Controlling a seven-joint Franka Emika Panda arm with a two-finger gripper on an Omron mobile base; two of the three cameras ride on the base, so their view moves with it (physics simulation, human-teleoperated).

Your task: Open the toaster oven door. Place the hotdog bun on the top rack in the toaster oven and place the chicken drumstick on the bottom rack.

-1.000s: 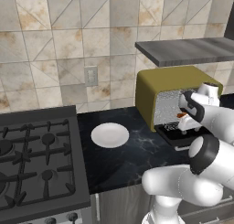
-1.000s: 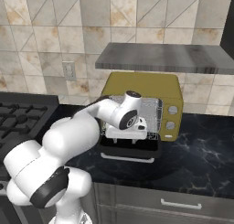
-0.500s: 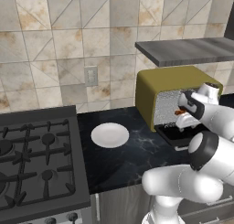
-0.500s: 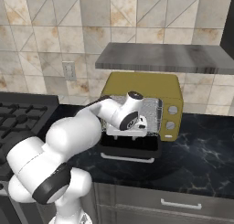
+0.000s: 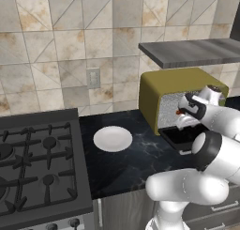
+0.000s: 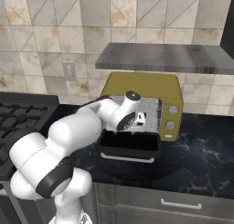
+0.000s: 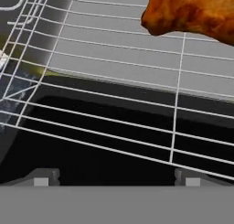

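The mustard toaster oven (image 5: 180,86) (image 6: 146,83) stands on the dark counter. Its black toaster oven door (image 5: 180,137) (image 6: 130,145) hangs open, folded down in front. The orange-brown chicken drumstick (image 7: 194,15) lies on a wire rack (image 7: 114,58) inside; from the left base view it is a small orange spot (image 5: 179,112). I cannot tell which rack it is. My gripper (image 7: 116,176) (image 5: 186,115) (image 6: 138,120) is at the oven's mouth, open, with nothing between its fingertips (image 7: 43,176), and apart from the drumstick. The hotdog bun is hidden.
A white plate (image 5: 112,139) lies bare on the counter left of the oven, with the gas stove (image 5: 37,163) further left. A grey shelf (image 6: 160,58) hangs just above the oven. Two silver-grey knobs (image 6: 172,110) sit on the oven's right front.
The hand has shifted only slightly at the oven opening. Its jaws have stayed open, and the oven and its door have not moved.
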